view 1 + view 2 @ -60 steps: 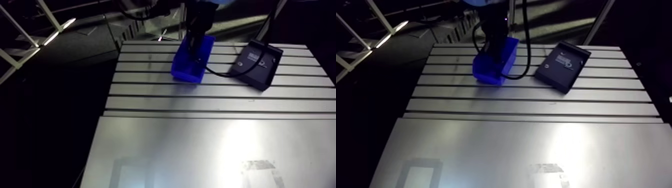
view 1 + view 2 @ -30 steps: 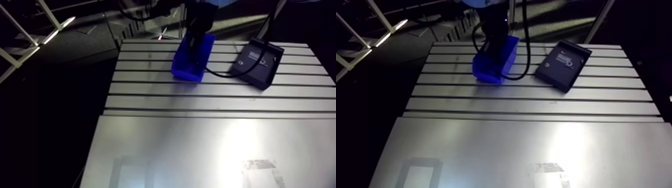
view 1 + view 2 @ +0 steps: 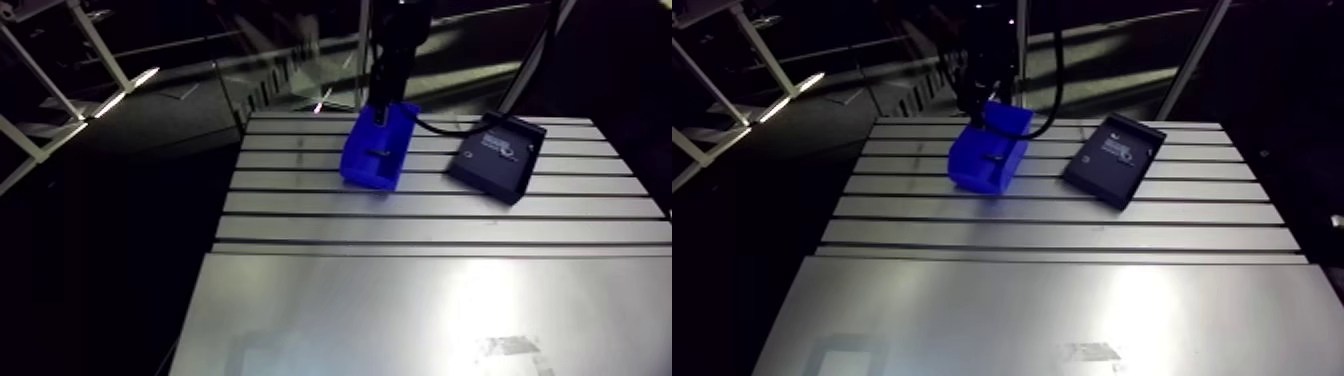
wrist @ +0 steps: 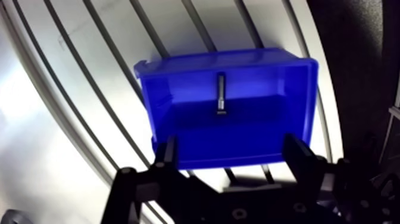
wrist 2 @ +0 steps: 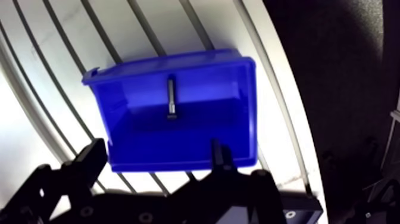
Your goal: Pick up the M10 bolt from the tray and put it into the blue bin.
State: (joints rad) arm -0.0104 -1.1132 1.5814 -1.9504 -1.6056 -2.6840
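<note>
The blue bin (image 4: 178, 101) stands on the slotted table (image 3: 420, 225), directly under my gripper (image 4: 231, 146). The M10 bolt (image 4: 221, 93), a dark slim piece with its head toward the gripper, lies inside the bin against the far wall. It also shows as a small dark mark in the bin (image 3: 365, 172) in the arm view. In the wrist view my two black fingers (image 4: 169, 152) stand wide apart above the bin's near rim with nothing between them, so the gripper is open. In the arm view the gripper (image 3: 385, 105) hangs just over the bin's far end.
The black tray (image 3: 497, 155) lies to the right of the bin on the slotted table. A smooth metal plate (image 3: 420, 310) covers the table's near part. The table's left edge drops off into a dark area.
The gripper, down in the bin earlier, has opened and risen above it. The bolt now lies loose in the bin. The arm view has shifted with the arm.
</note>
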